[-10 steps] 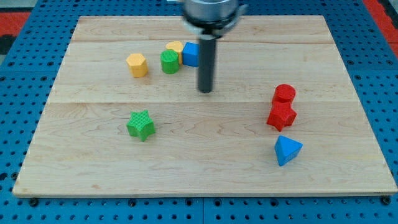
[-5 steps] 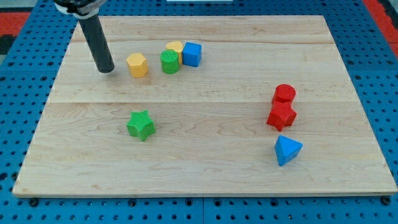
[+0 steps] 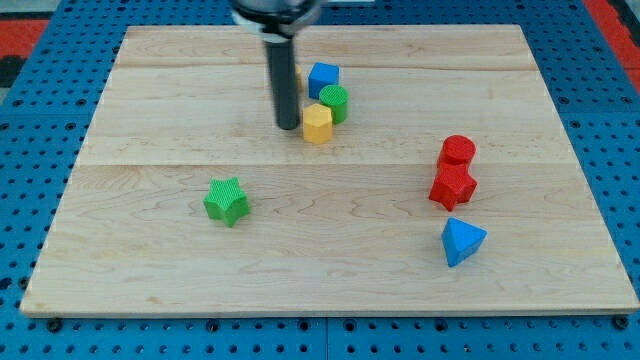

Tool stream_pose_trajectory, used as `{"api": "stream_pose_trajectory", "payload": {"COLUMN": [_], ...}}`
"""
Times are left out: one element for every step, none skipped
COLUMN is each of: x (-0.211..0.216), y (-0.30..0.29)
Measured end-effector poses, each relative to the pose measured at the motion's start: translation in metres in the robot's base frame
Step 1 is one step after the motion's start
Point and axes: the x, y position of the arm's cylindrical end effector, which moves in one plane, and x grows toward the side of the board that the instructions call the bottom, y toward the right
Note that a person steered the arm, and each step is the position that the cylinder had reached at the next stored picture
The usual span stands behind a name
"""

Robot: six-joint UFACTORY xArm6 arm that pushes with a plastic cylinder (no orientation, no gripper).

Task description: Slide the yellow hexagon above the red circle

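The yellow hexagon (image 3: 317, 124) lies on the wooden board, left of centre-top. My tip (image 3: 288, 126) stands just to its left, close to or touching it. The red circle (image 3: 458, 150) sits at the view's right, well to the right of the hexagon and slightly lower. A red star-like block (image 3: 452, 186) touches the red circle from below. A green circle (image 3: 334, 103) touches the hexagon at its upper right. A blue cube (image 3: 322, 78) sits just above the green circle. A second yellow block is mostly hidden behind the rod.
A green star (image 3: 227, 201) lies at lower left of the board. A blue triangle-shaped block (image 3: 461, 241) lies at lower right, below the red blocks. The board's edge (image 3: 320, 308) meets a blue pegboard surround.
My tip swept from the left of the yellow hexagon to the right, pushing the hexagon rightward. The green circle and blue cube were shoved right as well.
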Motion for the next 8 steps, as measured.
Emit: {"api": "stream_pose_trajectory", "payload": {"x": [-0.006, -0.008, 0.025, 0.036, 0.016, 0.012, -0.001, -0.041], "y": [0.109, 0.078, 0.057, 0.106, 0.119, 0.145, 0.14, 0.074]}}
